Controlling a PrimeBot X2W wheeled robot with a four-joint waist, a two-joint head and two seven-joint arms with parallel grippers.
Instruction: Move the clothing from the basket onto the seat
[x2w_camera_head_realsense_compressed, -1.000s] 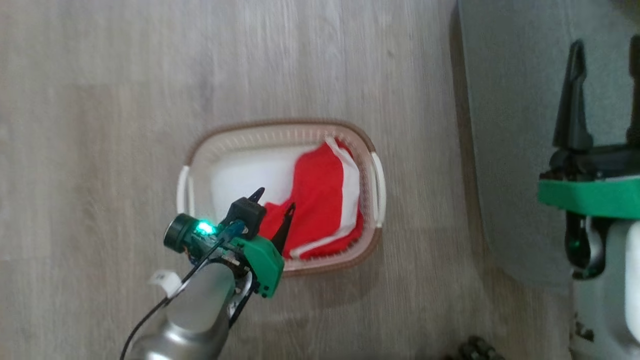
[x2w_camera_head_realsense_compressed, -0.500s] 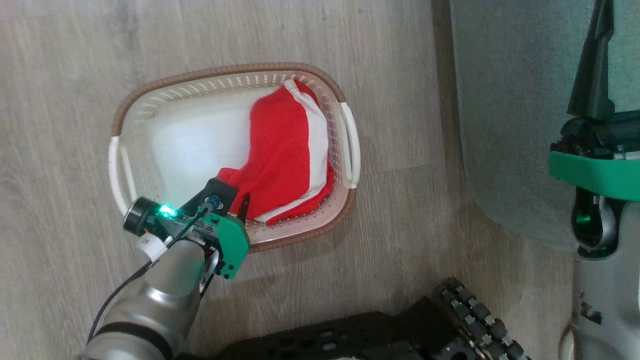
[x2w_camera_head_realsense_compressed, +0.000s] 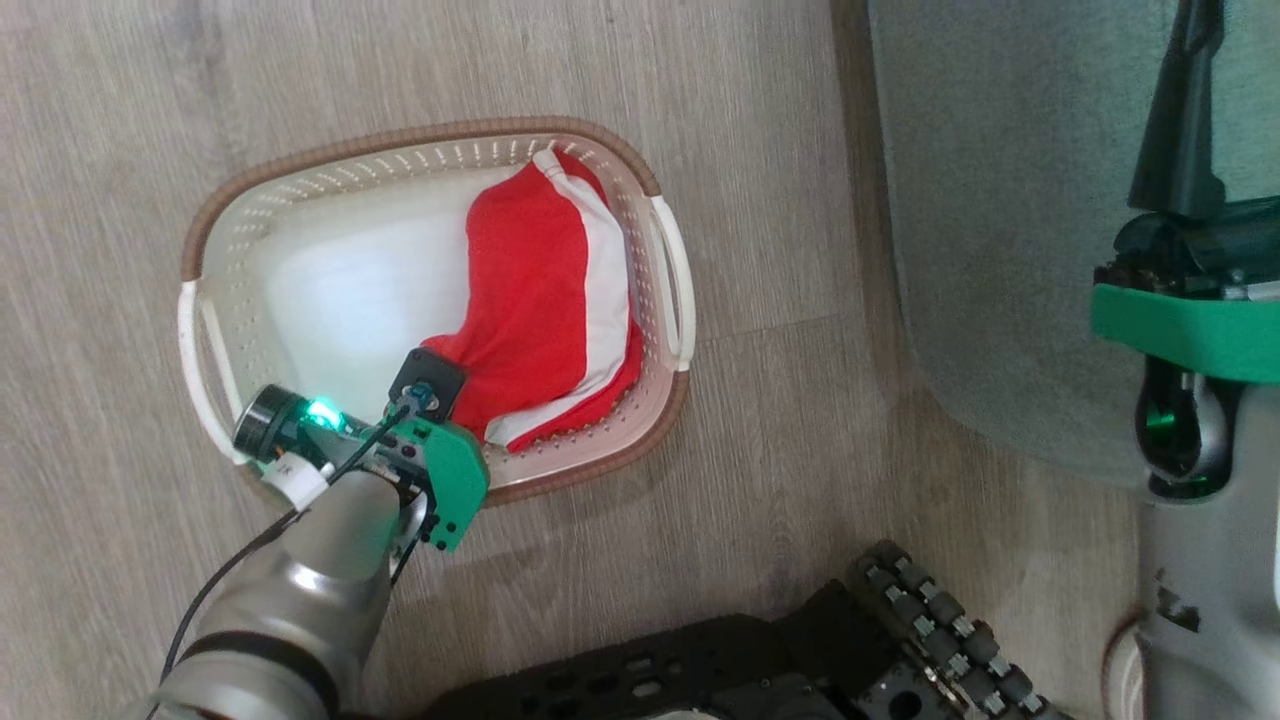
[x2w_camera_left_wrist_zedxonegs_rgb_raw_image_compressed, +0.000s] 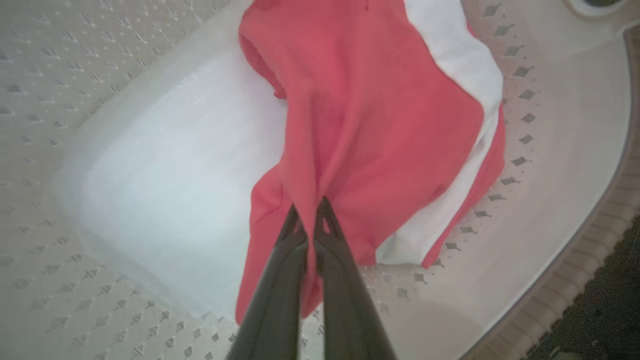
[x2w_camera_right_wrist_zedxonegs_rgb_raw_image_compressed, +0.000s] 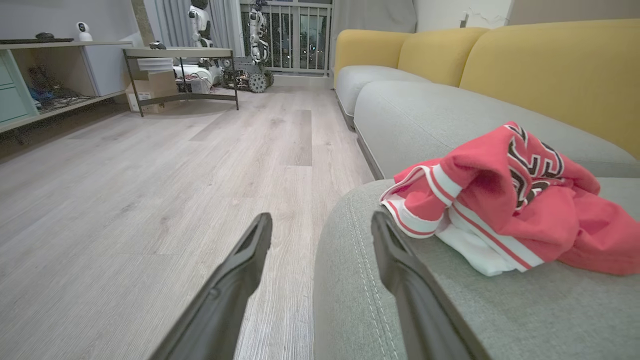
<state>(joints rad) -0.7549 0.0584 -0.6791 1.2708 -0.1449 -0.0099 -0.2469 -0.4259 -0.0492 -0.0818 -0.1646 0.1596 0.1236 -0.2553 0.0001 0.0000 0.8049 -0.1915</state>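
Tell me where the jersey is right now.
In the right wrist view, the jersey lies crumpled on the seat, right of the open right gripper.

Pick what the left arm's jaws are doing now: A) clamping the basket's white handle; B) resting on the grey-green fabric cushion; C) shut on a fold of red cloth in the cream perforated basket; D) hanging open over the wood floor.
C: in the left wrist view the left gripper has its jaws pinched shut on a fold of the red shorts with a white side stripe, lying in the cream-white perforated plastic basket.
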